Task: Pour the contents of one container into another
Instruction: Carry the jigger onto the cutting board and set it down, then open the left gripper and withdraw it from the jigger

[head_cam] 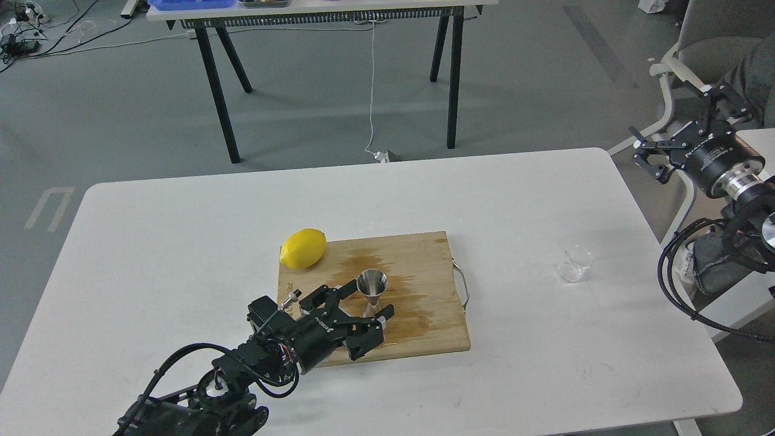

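The steel jigger (372, 283) stands upright on the wooden cutting board (424, 266), large cone on top. My left gripper (369, 299) is open at its near-left side, the fingertips (350, 286) spread to either side of the jigger's lower cone without clamping it. The small clear glass cup (574, 264) sits alone on the white table (181, 242) at the right, far from both grippers. My right gripper (681, 128) hangs open and empty beyond the table's right edge, above and behind the cup.
A yellow lemon (303, 248) lies at the board's far-left corner. The board has a wet stain (399, 297) around the jigger and a metal handle (463, 290) on its right side. A chair (684, 72) stands by the right arm.
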`<state>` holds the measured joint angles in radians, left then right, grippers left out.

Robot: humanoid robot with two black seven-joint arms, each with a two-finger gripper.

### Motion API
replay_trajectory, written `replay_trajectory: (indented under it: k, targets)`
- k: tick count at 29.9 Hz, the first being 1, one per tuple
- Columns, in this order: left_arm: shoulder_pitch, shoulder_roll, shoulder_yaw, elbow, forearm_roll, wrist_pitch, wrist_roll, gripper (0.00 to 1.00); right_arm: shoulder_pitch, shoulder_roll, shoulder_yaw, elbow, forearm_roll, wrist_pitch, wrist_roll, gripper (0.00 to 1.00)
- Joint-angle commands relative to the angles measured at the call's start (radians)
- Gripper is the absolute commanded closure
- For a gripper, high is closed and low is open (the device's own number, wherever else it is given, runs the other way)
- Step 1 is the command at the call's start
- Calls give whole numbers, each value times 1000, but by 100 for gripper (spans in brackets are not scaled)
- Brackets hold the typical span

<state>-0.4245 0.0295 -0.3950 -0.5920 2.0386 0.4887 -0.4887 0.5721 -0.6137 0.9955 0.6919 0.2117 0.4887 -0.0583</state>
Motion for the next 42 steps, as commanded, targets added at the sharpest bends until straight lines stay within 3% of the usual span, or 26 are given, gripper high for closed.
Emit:
replay_trajectory:
  k: [1, 13, 20, 26, 33, 38, 42]
  targets:
    - [7, 20, -1, 0, 0, 0, 0, 3, 0, -1, 0, 0, 0, 0, 0, 1]
    - [38, 72, -1, -17, 0, 0, 0, 3, -6, 0, -1, 0, 0, 0, 0, 1]
    - [33, 245, -7, -107, -38, 0, 0, 3, -8, 0, 2, 0, 0, 0, 0, 1]
    - [3, 407, -5, -179, -314, 0, 0, 3, -8, 6, 2, 0, 0, 0, 1, 1]
    - [-111, 492, -91, -223, -723, -18, 0, 3, -8, 12, 5, 1, 0, 0, 1, 1]
    - [-216, 576, -125, -171, -1056, -546, 0, 2, -8, 12, 5, 1, 0, 0, 1, 1]
    - [-257, 642, -119, -121, -1196, -907, 0, 2, -8, 22, 0, 1, 0, 0, 1, 1]
